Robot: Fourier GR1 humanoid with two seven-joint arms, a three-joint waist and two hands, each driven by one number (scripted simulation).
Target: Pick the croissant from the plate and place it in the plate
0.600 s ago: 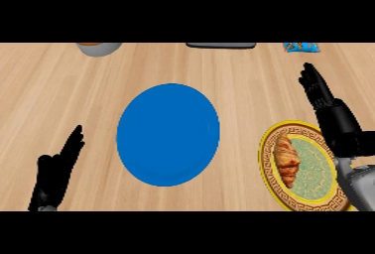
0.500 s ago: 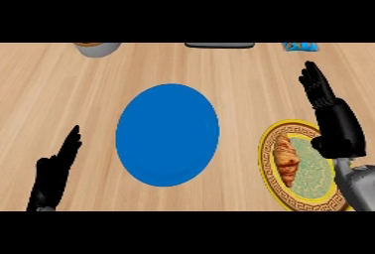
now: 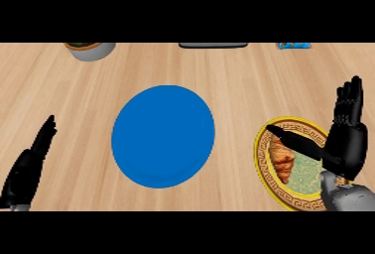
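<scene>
The croissant (image 3: 282, 158) lies on the gold-rimmed plate (image 3: 265, 171) at the surface's right, its long axis running roughly toward and away from the robot. The right robot hand (image 3: 344, 144) hangs spread above it, thumb over the pastry, holding nothing; best to lower and close across the short width. The left robot hand (image 3: 29, 166) rests open at the lower left, and the blue plate (image 3: 163, 136) waits mid-surface

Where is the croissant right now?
In the head view, the croissant lies on the yellow patterned plate at the right, beside the blue plate. The open right hand is over that plate, its thumb stretched above the croissant.
</scene>
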